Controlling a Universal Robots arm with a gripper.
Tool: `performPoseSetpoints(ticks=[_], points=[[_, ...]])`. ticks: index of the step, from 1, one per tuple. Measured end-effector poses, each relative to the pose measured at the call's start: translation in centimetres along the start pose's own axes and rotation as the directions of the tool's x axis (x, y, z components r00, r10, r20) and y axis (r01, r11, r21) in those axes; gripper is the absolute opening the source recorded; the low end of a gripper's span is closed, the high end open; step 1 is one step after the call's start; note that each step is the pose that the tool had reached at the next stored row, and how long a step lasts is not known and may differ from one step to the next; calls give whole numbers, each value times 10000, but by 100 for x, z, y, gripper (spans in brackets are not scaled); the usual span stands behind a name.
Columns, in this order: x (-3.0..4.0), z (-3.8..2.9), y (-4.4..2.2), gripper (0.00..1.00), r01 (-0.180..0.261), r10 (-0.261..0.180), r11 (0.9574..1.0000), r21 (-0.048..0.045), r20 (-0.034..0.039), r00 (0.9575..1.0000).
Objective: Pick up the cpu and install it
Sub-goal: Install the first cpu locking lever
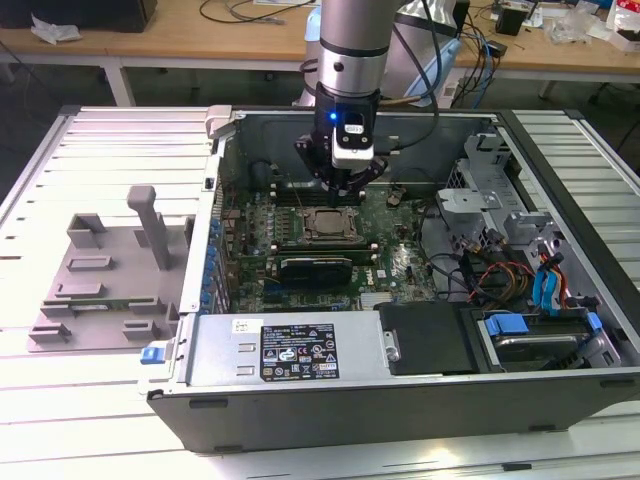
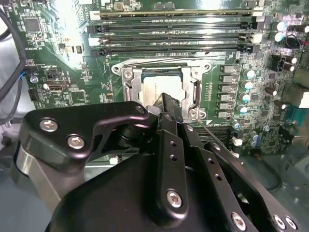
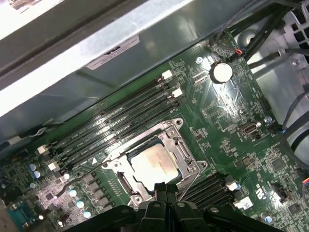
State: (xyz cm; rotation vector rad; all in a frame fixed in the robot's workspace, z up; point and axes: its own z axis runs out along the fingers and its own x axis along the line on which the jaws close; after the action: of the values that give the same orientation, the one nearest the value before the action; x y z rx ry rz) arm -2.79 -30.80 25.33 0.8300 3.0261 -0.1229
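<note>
One cpu (image 3: 153, 163) (in socket), gripper (image 3: 163, 186) above edge

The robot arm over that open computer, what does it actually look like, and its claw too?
The arm is a thick silver-grey tube with a dark joint band, a small blue light and a white box mounted below it. Black cables loop off behind it. The claw is matte black metal: flat, angular linkage bars with rows of small holes, fastened by shiny silver screws, as the second wrist view shows.
</note>
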Motion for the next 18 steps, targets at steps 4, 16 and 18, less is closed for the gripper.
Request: performPoseSetpoints(ticks=[4,16,18], points=[[0,0,0,11,511,-511,9987,-10,38,9987],[0,0,0,11,1929,-1928,9812,-28,149,9811],[0,0,0,11,2098,-2097,9777,-29,162,9776]])
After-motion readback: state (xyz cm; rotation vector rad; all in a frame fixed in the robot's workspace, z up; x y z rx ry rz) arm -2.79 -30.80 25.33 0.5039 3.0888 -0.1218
